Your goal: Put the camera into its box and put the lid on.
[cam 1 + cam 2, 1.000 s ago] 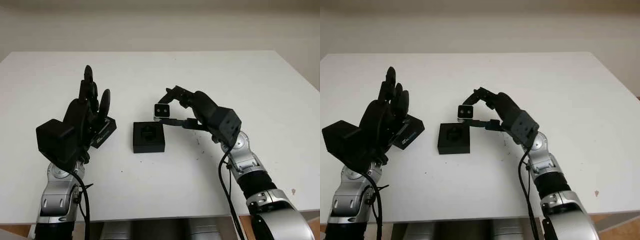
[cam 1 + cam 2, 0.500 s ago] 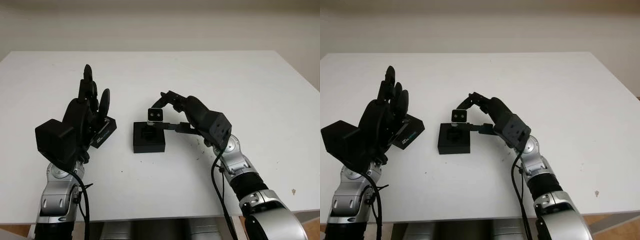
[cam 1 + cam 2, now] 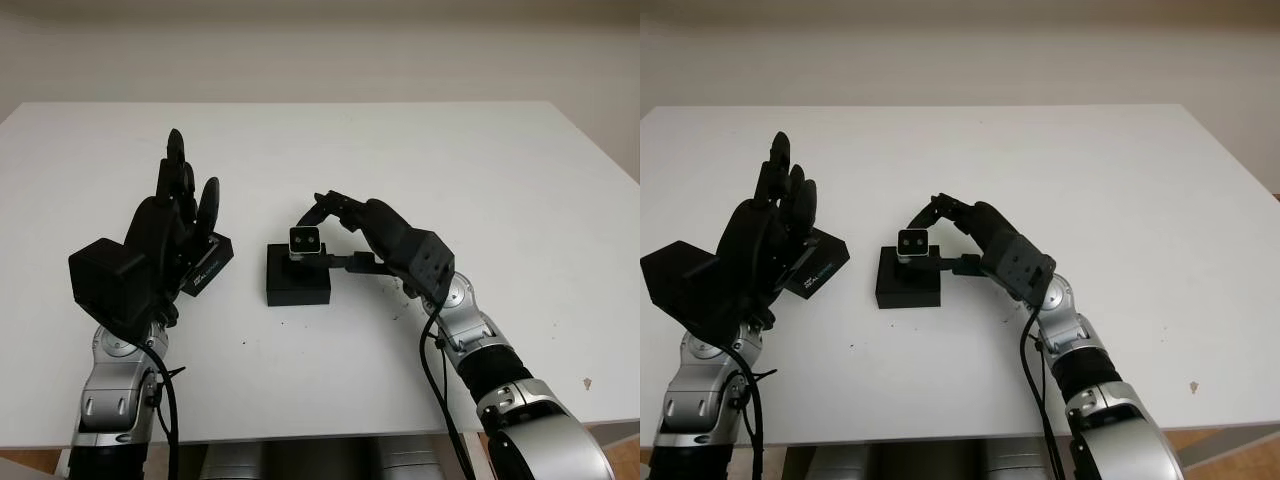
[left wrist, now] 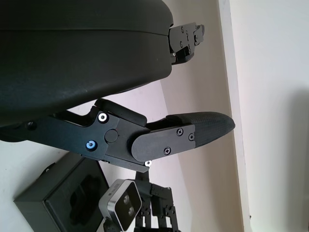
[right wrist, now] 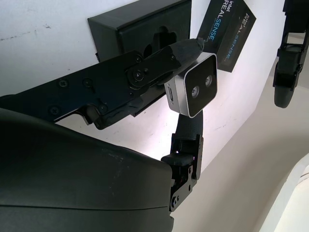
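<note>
Camera (image 3: 304, 242) pinched by right hand (image 3: 345, 238) over box (image 3: 297, 275) | left hand (image 3: 175, 225) open | risk: tilted entry jams on recess

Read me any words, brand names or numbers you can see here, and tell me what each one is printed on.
"intel REALSENSE": white print on the black box lid, which lies on the table beside the open box.
Smaller print below it on the lid: too small to read.
The camera held in the right hand shows two lenses and no readable marking.
No readable text on the left hand, raised by the lid.
</note>
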